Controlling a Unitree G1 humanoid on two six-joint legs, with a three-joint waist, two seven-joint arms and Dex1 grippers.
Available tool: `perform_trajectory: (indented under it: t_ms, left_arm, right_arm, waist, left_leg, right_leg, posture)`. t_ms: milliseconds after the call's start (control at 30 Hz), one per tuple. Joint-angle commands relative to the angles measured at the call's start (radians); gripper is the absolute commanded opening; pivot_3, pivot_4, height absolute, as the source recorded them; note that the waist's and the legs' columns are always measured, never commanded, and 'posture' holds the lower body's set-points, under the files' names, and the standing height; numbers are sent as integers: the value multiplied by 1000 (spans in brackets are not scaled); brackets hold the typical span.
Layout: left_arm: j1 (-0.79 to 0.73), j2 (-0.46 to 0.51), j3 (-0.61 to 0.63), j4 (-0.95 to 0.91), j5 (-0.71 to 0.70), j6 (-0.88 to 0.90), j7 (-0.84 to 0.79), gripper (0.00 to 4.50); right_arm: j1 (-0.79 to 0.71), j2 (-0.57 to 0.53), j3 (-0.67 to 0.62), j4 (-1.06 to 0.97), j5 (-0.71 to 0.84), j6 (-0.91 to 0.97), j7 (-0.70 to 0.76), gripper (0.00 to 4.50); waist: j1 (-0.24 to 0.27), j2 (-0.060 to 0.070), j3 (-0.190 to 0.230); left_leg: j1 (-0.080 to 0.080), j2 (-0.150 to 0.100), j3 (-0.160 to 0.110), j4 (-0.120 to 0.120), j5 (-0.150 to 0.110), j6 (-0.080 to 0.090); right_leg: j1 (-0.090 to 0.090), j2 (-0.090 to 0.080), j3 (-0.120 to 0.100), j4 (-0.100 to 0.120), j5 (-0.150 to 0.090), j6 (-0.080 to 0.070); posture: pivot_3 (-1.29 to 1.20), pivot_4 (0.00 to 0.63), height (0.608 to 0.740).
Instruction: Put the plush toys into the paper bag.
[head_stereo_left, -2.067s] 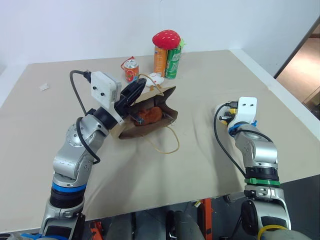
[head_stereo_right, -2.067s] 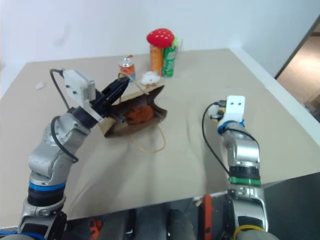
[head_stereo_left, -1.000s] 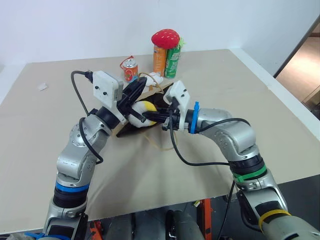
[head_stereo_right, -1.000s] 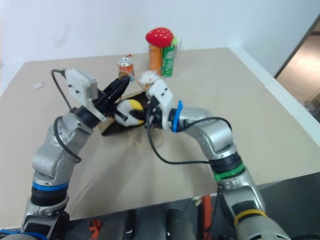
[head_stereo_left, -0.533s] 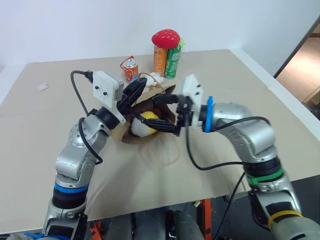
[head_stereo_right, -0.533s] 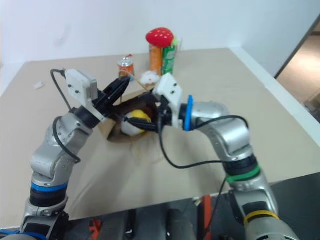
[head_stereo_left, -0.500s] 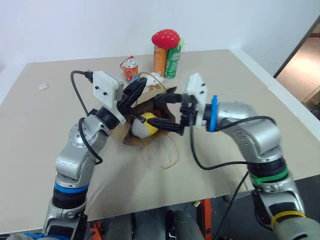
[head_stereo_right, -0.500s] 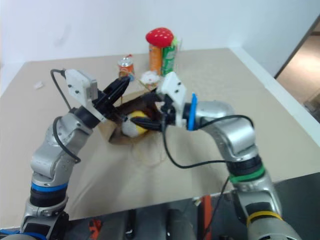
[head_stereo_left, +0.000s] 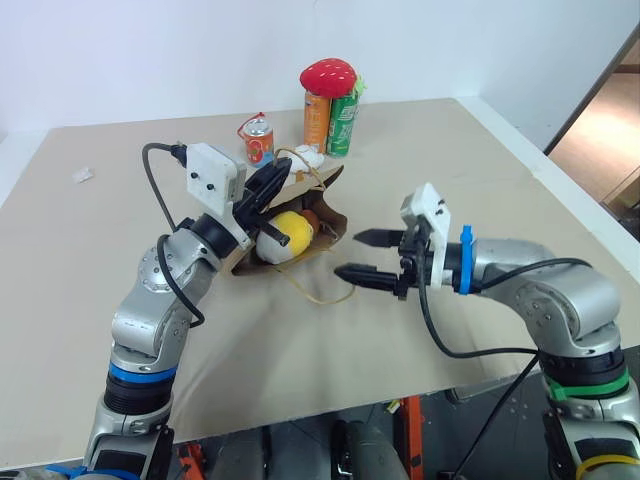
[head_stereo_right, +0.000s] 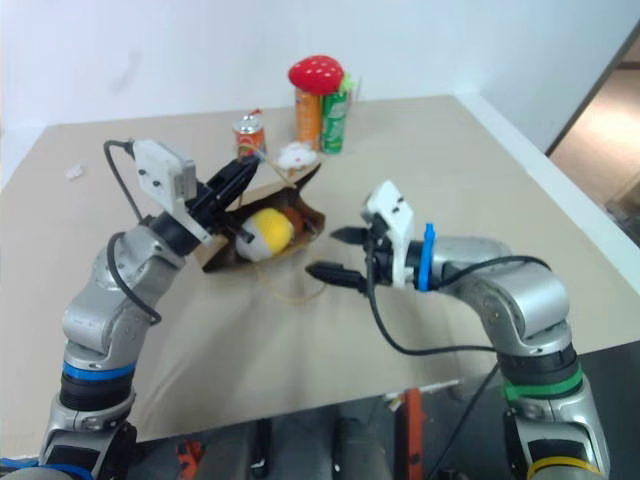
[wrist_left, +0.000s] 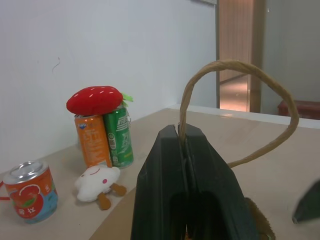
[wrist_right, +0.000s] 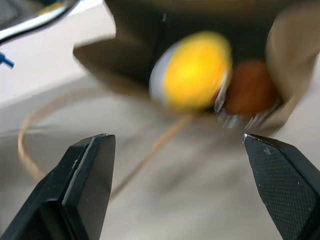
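The paper bag (head_stereo_left: 300, 235) is lying on its side on the tabletop (head_stereo_left: 420, 150), mouth facing the robot's right, with the left hand (head_stereo_left: 272, 185) pinched shut on one cord handle (wrist_left: 235, 95) and lifting the upper edge. The egg toy (head_stereo_left: 283, 233) is sitting just inside the mouth, white end toward the left arm, and the brown monkey (wrist_right: 250, 90) is showing behind it, deeper in the bag. The second handle (head_stereo_left: 325, 285) is trailing loose across the tabletop in front of the mouth. The right hand (head_stereo_left: 368, 256) is hovering just beside the bag's opening, fingers spread wide and holding nothing, pointing toward the bag; nothing is lying between it and the opening except the loose cord.

Behind the bag, a small white plush (head_stereo_left: 310, 157) is lying close to its far edge. A short red can (head_stereo_left: 259, 141) is standing near it, and farther back an orange can (head_stereo_left: 318, 122) and a green can (head_stereo_left: 345, 124) are standing side by side, touching, with a red strawberry plush (head_stereo_left: 329, 74) resting on top of them. A small white scrap (head_stereo_left: 84, 174) is lying well apart, near the tabletop's far left edge
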Motion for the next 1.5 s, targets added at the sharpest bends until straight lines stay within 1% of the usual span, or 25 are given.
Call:
perform_trajectory:
  t_ms: [33, 167, 267, 333, 367, 400, 467, 500, 533, 633, 767, 867, 1000, 1100, 1233, 1500]
  left_arm:
    - [-18, 4, 12, -31, 3, -12, 0, 0]
    - [-10, 4, 9, -43, 4, -7, 5, 0]
    - [-3, 8, 9, -50, 4, -5, 6, 0]
    - [-1, 10, 10, -51, 5, -6, 5, 0]
    - [-2, 11, 9, -50, 6, -7, 5, 0]
    - [-3, 11, 9, -50, 7, -7, 4, 0]
    - [-5, 12, 8, -48, 8, -8, 4, 0]
    - [-6, 13, 8, -46, 8, -8, 3, 0]
    - [-7, 13, 7, -45, 8, -9, 2, 0]
    - [-8, 16, 6, -43, 6, -9, -5, 0]
    - [-25, 16, 7, -21, 6, -14, -13, 0]
    - [-40, 7, 12, -6, 7, -16, -8, 0]
    - [-40, -9, -1, 8, 9, -21, -9, 0]
    - [-36, -19, -12, 15, 3, -18, -19, 0]
    - [-26, -26, -29, 16, 6, -18, -24, 0]
    - [-39, -17, -15, 11, 11, -29, -23, 0]
  right_arm:
    - [31, 16, 24, -34, -7, 7, -35, 4405]
    - [47, 39, 52, -15, -30, -5, -57, 4405]
    - [34, 59, 60, 8, -53, -30, -71, 3635]
    - [26, 65, 61, 15, -61, -51, -66, 2659]
    - [21, 66, 61, 19, -68, -65, -62, 2309]
    - [18, 65, 60, 22, -72, -76, -58, 1736]
    - [12, 61, 51, 26, -74, -100, -46, 964]
    - [9, 55, 45, 27, -71, -105, -38, 461]
    - [7, 49, 39, 27, -69, -109, -28, 64]
    - [2, 17, 16, 16, -58, -128, 9, 64]
    - [-38, -76, -115, 4, 81, -88, 128, 64]
    - [-94, -167, -185, 53, 124, -69, 185, 64]
    - [-174, -228, -199, 110, 144, -56, 224, 64]
    - [-203, -220, -174, 134, 127, -71, 220, 64]
    - [-188, -182, -111, 135, 57, -136, 196, 64]
    - [-214, -111, -64, 177, -9, -205, 178, 64]
  waist:
    - [0, 0, 0]
    - [0, 0, 0]
    - [0, 0, 0]
    - [0, 0, 0]
    - [0, 0, 0]
    - [0, 0, 0]
    - [0, 0, 0]
    - [0, 0, 0]
    - [0, 0, 0]
    - [0, 0, 0]
    - [1, 0, 0]
    - [1, 0, 0]
    - [1, -1, 0]
    - [0, -1, 0]
    - [0, -1, 0]
    - [0, -1, 0]
  left_leg:
    - [0, 0, 0, 0, 0, 0]
    - [0, 0, 0, 0, 0, 0]
    - [0, 0, -1, 0, 0, 0]
    - [0, 0, -1, 0, 0, 0]
    - [0, 0, -1, 0, 0, 0]
    - [0, 0, -1, 0, 0, 0]
    - [0, 0, -1, 0, 0, 0]
    - [0, 0, -1, 0, 0, 0]
    - [0, 0, -1, 0, 0, 0]
    - [0, 0, -1, 0, 0, 0]
    - [0, -1, -1, 1, 0, 0]
    - [0, -1, -2, 1, 0, 0]
    - [0, -1, -2, 1, -1, -1]
    - [0, -1, -2, 1, 0, -1]
    - [0, -1, -2, 0, 0, 0]
    - [0, -1, -2, 1, 0, 0]
  right_leg:
    - [0, 0, 0, 0, 0, 0]
    - [0, 0, 0, 0, 0, 0]
    - [0, 0, 0, 0, 0, 0]
    - [0, 0, 0, 0, 0, 0]
    - [0, 0, 0, 0, 0, 0]
    - [0, 0, 0, 0, 0, 0]
    - [0, 0, 0, 0, 0, 0]
    - [0, 0, 0, 0, 0, 0]
    - [0, 0, 0, 0, 0, 0]
    - [0, 0, 0, 0, 0, 0]
    - [0, 0, 0, 0, 0, 0]
    - [0, 0, 0, 0, 0, 0]
    - [0, 0, 0, 0, 0, 0]
    - [0, 1, 0, 0, 0, 0]
    - [0, 1, 0, 0, 0, 0]
    - [0, 1, 0, 0, 0, 0]
  posture:
    - [0, 150, 740]
    - [0, 150, 740]
    - [0, 150, 740]
    - [0, 150, 740]
    - [0, 150, 740]
    - [0, 150, 740]
    - [0, 150, 740]
    - [0, 150, 740]
    - [0, 150, 740]
    - [0, 150, 740]
    - [0, 150, 740]
    - [0, 150, 740]
    - [0, 150, 740]
    - [0, 150, 740]
    - [0, 150, 740]
    - [0, 150, 740]
